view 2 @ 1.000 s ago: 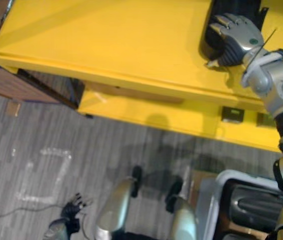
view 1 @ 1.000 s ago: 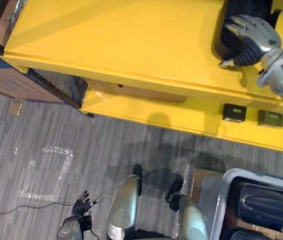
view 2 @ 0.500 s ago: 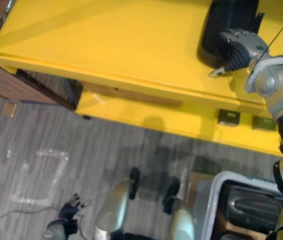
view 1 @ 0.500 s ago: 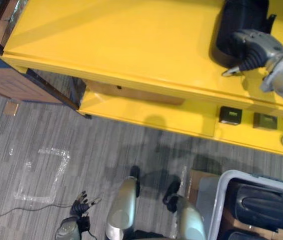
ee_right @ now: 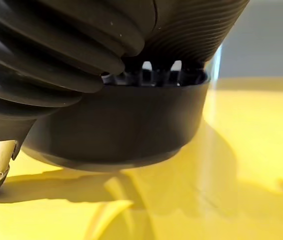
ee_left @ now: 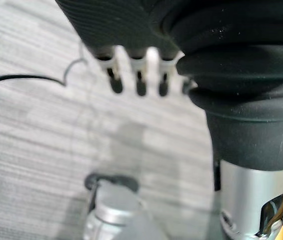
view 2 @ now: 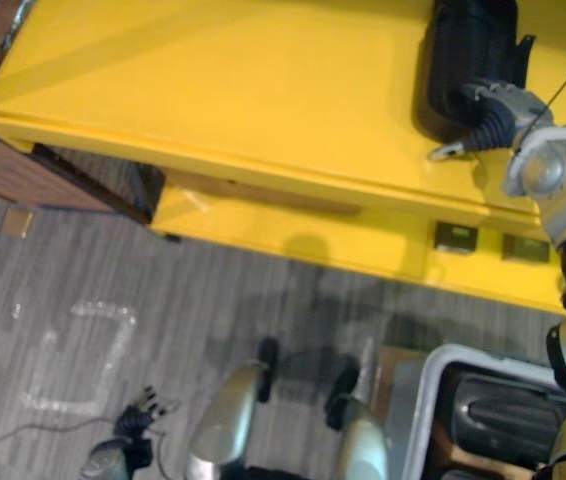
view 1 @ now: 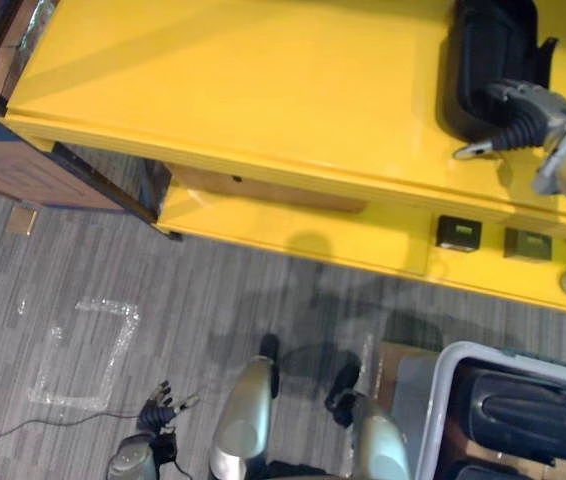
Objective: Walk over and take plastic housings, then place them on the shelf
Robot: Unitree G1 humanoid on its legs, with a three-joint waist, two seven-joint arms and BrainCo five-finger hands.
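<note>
Both eye views look steeply down from the head onto the yellow shelf (view 1: 263, 90) and the grey floor (view 1: 163, 285) before it, sharing almost that whole scene. The left wrist view faces the floor, well apart from the shelf. The right wrist view sits low over the shelf top, close against the black housing (ee_right: 116, 125).

Black plastic housing (view 1: 488, 50) on the yellow shelf (view 1: 243, 90), far right.
Long, dark and rounded, it lies flat on the top board; a second housing (view 1: 528, 415) sits in the white bin (view 1: 441, 400), near right.
</note>
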